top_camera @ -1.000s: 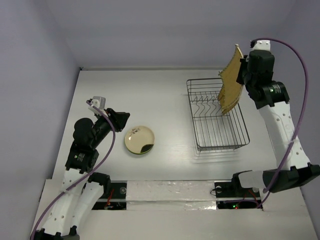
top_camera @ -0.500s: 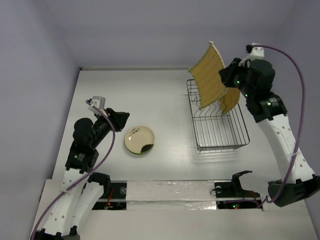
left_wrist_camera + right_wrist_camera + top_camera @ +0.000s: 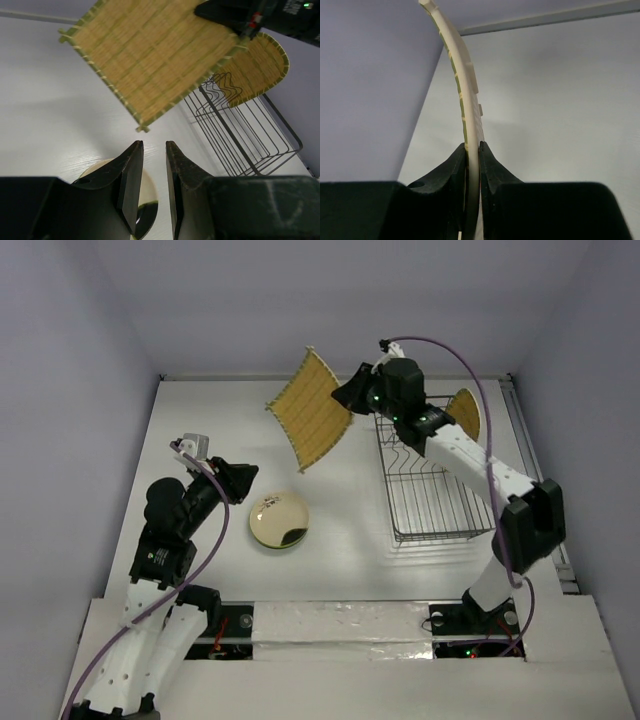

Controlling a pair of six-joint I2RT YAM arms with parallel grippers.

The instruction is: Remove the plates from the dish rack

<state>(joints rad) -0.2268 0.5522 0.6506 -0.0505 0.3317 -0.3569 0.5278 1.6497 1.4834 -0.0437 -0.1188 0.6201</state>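
My right gripper (image 3: 347,400) is shut on the edge of a square yellow ribbed plate (image 3: 310,408) and holds it in the air, tilted, left of the dish rack (image 3: 440,480). The right wrist view shows the plate edge-on (image 3: 462,90) between the shut fingers (image 3: 472,147). A second yellow plate (image 3: 463,412) stands in the rack's far end. A round cream plate with a dark patch (image 3: 279,520) lies flat on the table. My left gripper (image 3: 245,483) is slightly open and empty, just left of and above the cream plate (image 3: 149,182). The left wrist view shows the held plate (image 3: 150,55) and the rack (image 3: 250,135).
The white table (image 3: 220,420) is closed in by lilac walls at the back and both sides. The rack sits at the right half of the table. A taped white strip (image 3: 340,625) runs along the near edge by the arm bases.
My right arm has swung left with the yellow plate, from above the rack's far right corner to over the table left of the rack. The left arm has not moved.
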